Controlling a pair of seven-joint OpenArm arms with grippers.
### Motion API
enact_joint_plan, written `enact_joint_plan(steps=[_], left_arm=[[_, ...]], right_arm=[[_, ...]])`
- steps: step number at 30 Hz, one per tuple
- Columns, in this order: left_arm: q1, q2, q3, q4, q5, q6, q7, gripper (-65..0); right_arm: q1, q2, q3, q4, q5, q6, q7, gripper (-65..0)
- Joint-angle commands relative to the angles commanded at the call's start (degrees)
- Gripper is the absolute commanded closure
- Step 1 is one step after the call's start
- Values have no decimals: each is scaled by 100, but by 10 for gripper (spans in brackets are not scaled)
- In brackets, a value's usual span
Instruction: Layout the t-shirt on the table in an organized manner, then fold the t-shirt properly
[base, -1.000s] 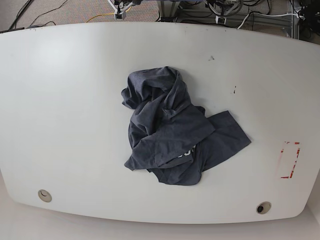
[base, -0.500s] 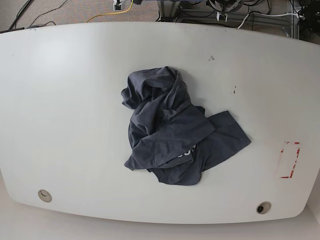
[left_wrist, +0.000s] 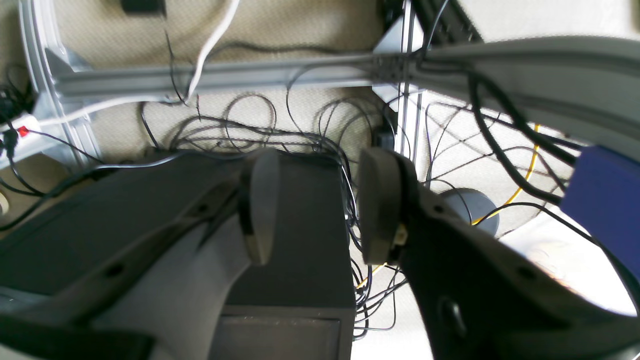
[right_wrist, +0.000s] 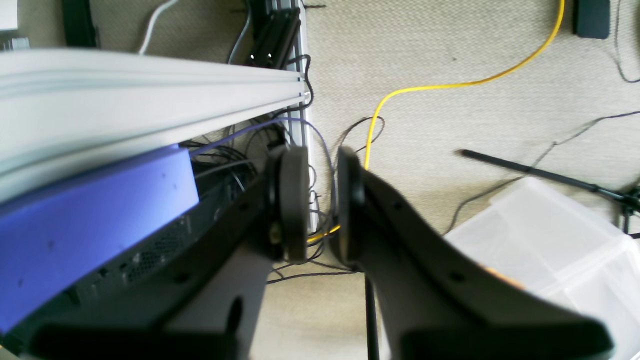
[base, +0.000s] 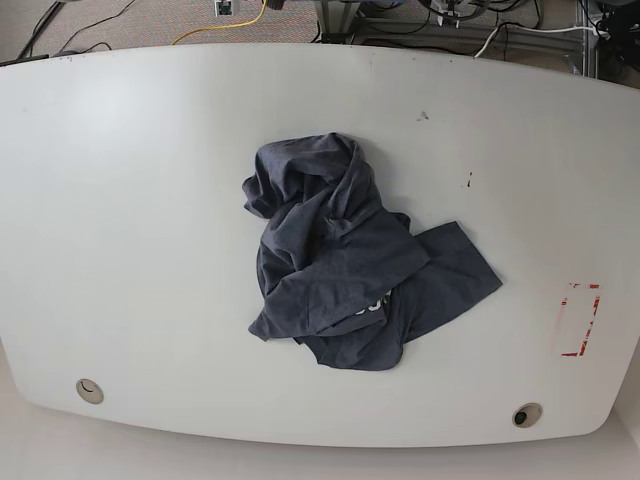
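Only a small tip of each arm shows at the top edge of the base view; both are held off the large white smooth table (base: 130, 200) and look down at the floor beside it. The left end effector (left_wrist: 320, 205), seen by its own wrist camera, has its two dark rounded pads (left_wrist: 262, 205) set apart with a clear gap, nothing between them; below lie a tangle of black cables (left_wrist: 310, 130), a grey aluminium rail (left_wrist: 225, 75) and a blue box (left_wrist: 607, 200) at the right edge. The right end effector (right_wrist: 322, 197) has its pads close to each other with a narrow gap left, gripping nothing; under it are beige carpet, a yellow cable (right_wrist: 400, 92), a translucent plastic bin (right_wrist: 545, 235) and a blue-violet box (right_wrist: 95, 200) under a pale table edge.

The dark navy-grey crumpled cotton t-shirt (base: 350, 260) lies in a heap near the middle of the table, a scrap of white lettering showing on its lower part, a flat corner reaching toward the red rectangular tape mark (base: 578, 320) but well apart from it.

Against the two earlier base pictures the t-shirt has not shifted. At the far edge the small white piece above the table has drawn away, and only a little of it shows now by the yellow cable.
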Motion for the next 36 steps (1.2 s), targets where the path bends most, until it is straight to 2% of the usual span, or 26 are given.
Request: enact_joint_plan(steps=[9,30,34,36], left_arm=[[1081,0,0,1547,0,0,18,-240],[3156,0,-132,4782,0,0,18,-240],[3455,0,-193,5327,0,0,18,-240],[3596,0,-211,5626,0,0,18,-240]], right_arm=[[-818,9,9,1468,0,35,-659,-95],[-2585,9,9,4448,18,44,-730,-95],[-2892,0,9,4958,26,44,-914,-95],[-3033,0,9,5319,35,44,-1178,-95]])
